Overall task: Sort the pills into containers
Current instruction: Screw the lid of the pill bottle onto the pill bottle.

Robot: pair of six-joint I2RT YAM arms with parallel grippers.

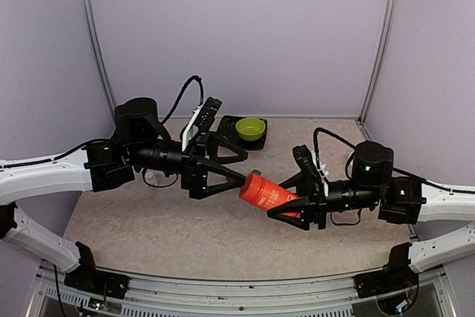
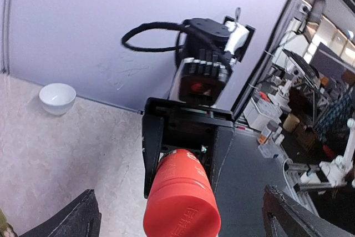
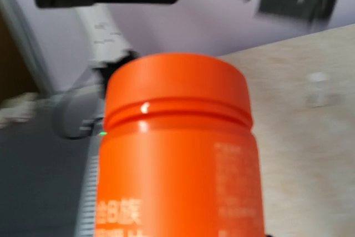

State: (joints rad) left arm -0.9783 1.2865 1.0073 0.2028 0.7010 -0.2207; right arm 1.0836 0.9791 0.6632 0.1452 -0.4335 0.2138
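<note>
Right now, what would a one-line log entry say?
left gripper: open, by lid | right gripper: holds orange bottle | lid: on

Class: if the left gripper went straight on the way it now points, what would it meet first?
The orange bottle, held by the right gripper. The left gripper has open jaws, so the bottle's near end would probably slide between them, though depth is unclear.

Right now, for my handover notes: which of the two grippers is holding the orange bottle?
The right gripper: it clamps the orange bottle by its base. The left gripper stands wide open at the cap, gripping nothing.
</note>
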